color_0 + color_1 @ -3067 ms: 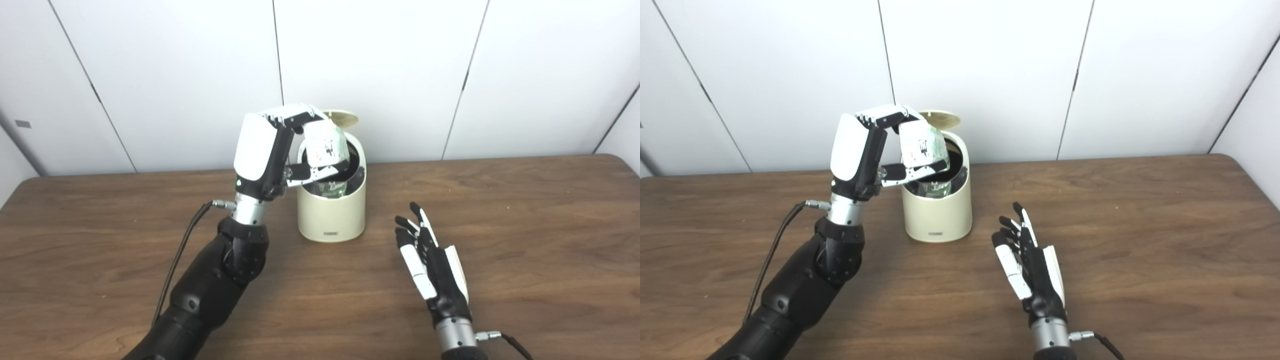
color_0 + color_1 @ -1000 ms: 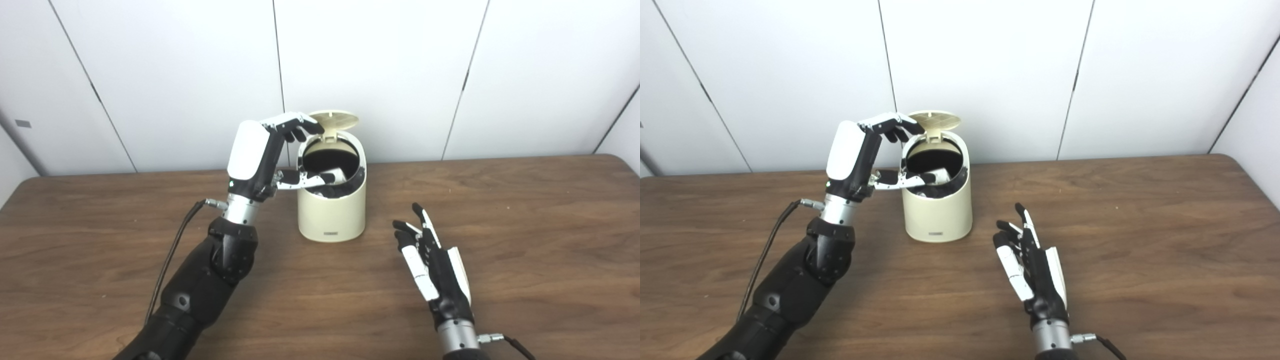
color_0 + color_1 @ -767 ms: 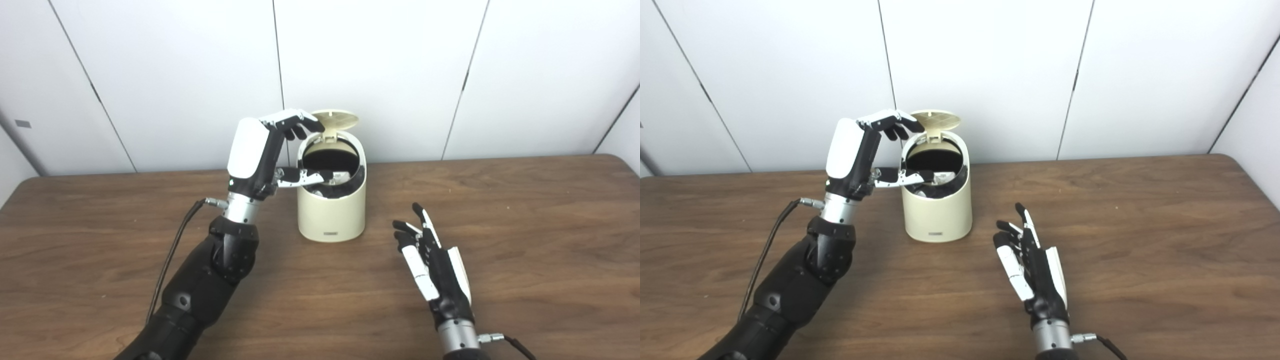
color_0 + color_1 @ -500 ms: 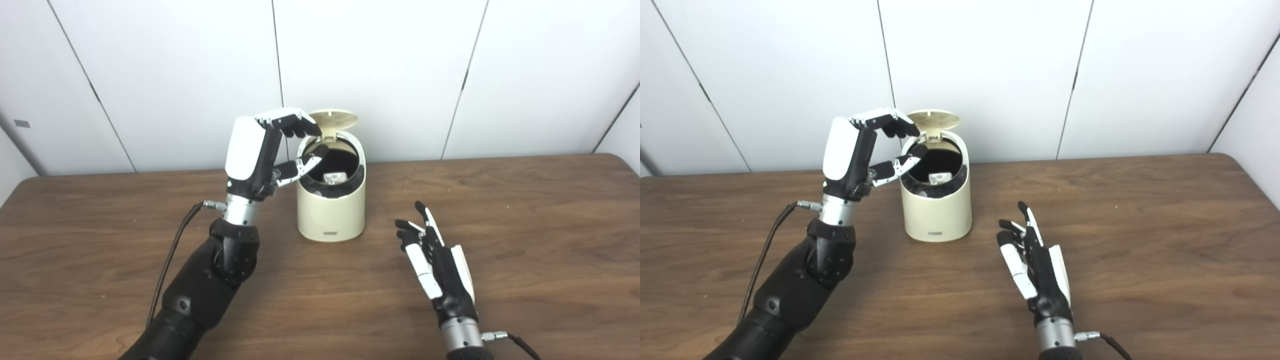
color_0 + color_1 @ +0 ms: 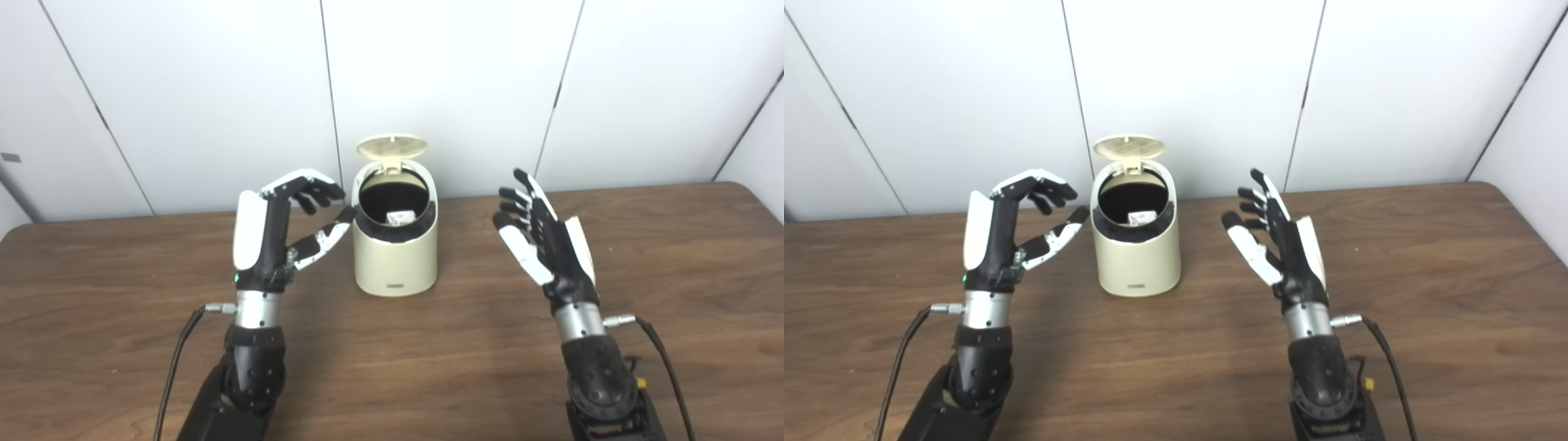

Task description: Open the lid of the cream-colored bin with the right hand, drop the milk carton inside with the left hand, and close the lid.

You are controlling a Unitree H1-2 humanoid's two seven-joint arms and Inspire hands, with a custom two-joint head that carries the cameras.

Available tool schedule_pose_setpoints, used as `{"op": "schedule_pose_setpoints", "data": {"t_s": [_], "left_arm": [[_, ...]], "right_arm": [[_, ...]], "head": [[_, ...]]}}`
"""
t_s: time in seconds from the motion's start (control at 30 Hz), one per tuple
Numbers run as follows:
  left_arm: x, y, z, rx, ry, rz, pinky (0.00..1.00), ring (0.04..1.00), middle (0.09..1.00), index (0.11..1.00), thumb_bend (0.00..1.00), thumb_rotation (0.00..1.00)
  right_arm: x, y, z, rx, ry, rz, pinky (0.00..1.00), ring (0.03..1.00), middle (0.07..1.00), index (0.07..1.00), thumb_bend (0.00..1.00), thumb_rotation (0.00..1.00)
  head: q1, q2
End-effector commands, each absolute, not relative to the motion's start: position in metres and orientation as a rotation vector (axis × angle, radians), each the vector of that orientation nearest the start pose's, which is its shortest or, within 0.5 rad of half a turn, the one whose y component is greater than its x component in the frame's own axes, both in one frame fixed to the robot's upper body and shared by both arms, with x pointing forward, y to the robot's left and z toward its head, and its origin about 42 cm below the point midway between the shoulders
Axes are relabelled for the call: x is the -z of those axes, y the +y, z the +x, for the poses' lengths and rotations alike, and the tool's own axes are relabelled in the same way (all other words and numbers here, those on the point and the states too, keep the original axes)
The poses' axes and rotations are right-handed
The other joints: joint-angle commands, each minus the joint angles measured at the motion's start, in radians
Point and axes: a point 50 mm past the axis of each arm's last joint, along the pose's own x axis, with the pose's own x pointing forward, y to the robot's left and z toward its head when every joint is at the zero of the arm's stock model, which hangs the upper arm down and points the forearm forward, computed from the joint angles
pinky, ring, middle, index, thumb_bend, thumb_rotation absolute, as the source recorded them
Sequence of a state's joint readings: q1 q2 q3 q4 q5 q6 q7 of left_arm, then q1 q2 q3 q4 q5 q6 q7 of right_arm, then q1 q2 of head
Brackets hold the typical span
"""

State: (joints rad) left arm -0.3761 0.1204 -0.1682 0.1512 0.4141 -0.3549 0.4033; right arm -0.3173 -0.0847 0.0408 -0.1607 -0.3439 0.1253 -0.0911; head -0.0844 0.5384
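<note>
Milk carton [image 5: 401, 217] now inside bin [image 5: 397, 257], lid [image 5: 392, 146] up, left hand [image 5: 278, 229] withdrawn empty, right hand [image 5: 545, 242] raised, fingers spread.

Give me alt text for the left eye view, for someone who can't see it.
A cream-colored bin stands on a wooden table with its lid up and a milk carton inside. The open, empty left hand and right hand are raised on either side of it.
</note>
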Motion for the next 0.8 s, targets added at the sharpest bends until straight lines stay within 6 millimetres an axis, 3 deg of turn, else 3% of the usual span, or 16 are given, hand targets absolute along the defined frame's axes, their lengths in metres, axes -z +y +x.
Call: {"op": "schedule_pose_setpoints", "data": {"t_s": [0.0,0.03,0.1,0.2,0.27,0.33,0.4,0.53,0.77], "left_arm": [[-0.217,0.189,0.378,-0.128,-0.680,0.349,0.31,0.434,0.523,0.526,0.47,0.00],[-0.214,0.192,0.375,-0.132,-0.647,0.339,0.34,0.416,0.523,0.520,0.49,0.00],[-0.207,0.199,0.367,-0.137,-0.564,0.306,0.37,0.415,0.517,0.523,0.50,0.00],[-0.194,0.207,0.356,-0.132,-0.459,0.280,0.43,0.518,0.487,0.517,0.51,0.00],[-0.188,0.211,0.350,-0.117,-0.407,0.319,0.50,0.595,0.640,0.502,0.50,0.06],[-0.184,0.214,0.345,-0.102,-0.367,0.362,0.57,0.675,0.745,0.713,0.53,0.26],[-0.180,0.216,0.341,-0.097,-0.331,0.377,0.65,0.756,0.827,0.805,0.52,0.38],[-0.174,0.217,0.333,-0.094,-0.281,0.363,0.70,0.793,0.854,0.848,0.51,0.47],[-0.172,0.212,0.329,-0.083,-0.262,0.338,0.70,0.794,0.864,0.866,0.52,0.47]], "right_arm": [[-0.262,-0.198,0.376,0.069,-0.440,-0.427,0.77,0.843,0.867,0.841,0.51,0.84],[-0.268,-0.197,0.379,0.065,-0.444,-0.435,0.72,0.788,0.829,0.826,0.51,0.86],[-0.284,-0.191,0.389,0.044,-0.463,-0.423,0.68,0.773,0.825,0.813,0.50,0.83],[-0.303,-0.183,0.404,0.024,-0.464,-0.492,0.65,0.779,0.843,0.806,0.51,0.80],[-0.312,-0.179,0.411,0.017,-0.461,-0.554,0.69,0.803,0.849,0.807,0.53,0.84],[-0.320,-0.176,0.417,0.009,-0.460,-0.609,0.72,0.826,0.866,0.805,0.52,0.86],[-0.329,-0.173,0.423,0.005,-0.461,-0.653,0.77,0.863,0.883,0.805,0.53,0.90],[-0.341,-0.167,0.432,-0.020,-0.454,-0.706,0.84,0.945,0.951,0.829,0.51,0.89],[-0.346,-0.156,0.438,-0.064,-0.466,-0.831,0.86,0.991,1.000,0.825,0.52,0.89]], "head": [[-0.001,0.001],[0.000,0.001],[-0.001,0.002],[0.001,0.002],[0.002,0.003],[0.002,0.003],[-0.001,0.004],[0.000,0.005],[0.003,0.008]]}}
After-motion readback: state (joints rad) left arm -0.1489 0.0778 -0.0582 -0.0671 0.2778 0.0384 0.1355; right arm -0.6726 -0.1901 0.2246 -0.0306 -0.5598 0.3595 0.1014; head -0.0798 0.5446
